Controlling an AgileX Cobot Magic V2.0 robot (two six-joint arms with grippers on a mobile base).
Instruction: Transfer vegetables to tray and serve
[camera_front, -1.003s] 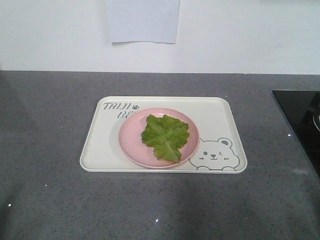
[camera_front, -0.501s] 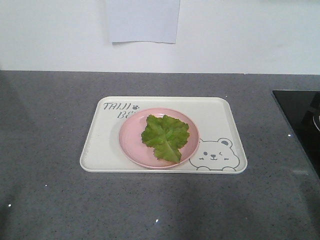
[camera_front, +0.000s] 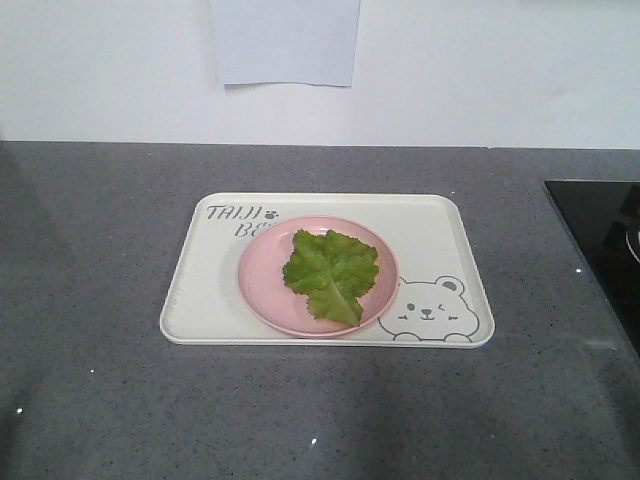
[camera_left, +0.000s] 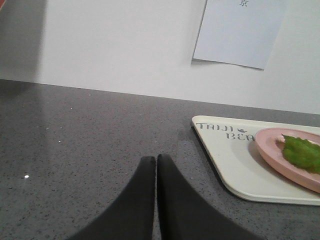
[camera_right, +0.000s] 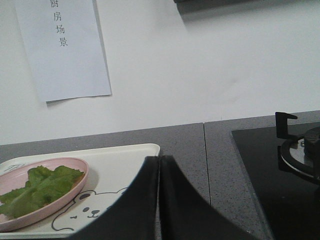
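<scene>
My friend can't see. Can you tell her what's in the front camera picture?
A green lettuce leaf lies on a round pink plate, which sits on a cream tray with a winking bear drawing, on a grey counter. A paper sheet hangs on the white wall behind.

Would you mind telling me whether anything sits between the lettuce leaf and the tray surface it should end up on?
Yes: the lettuce leaf lies on the round pink plate, which stands on the tray. The plate separates the leaf from the tray; nothing else is in the way.
</scene>
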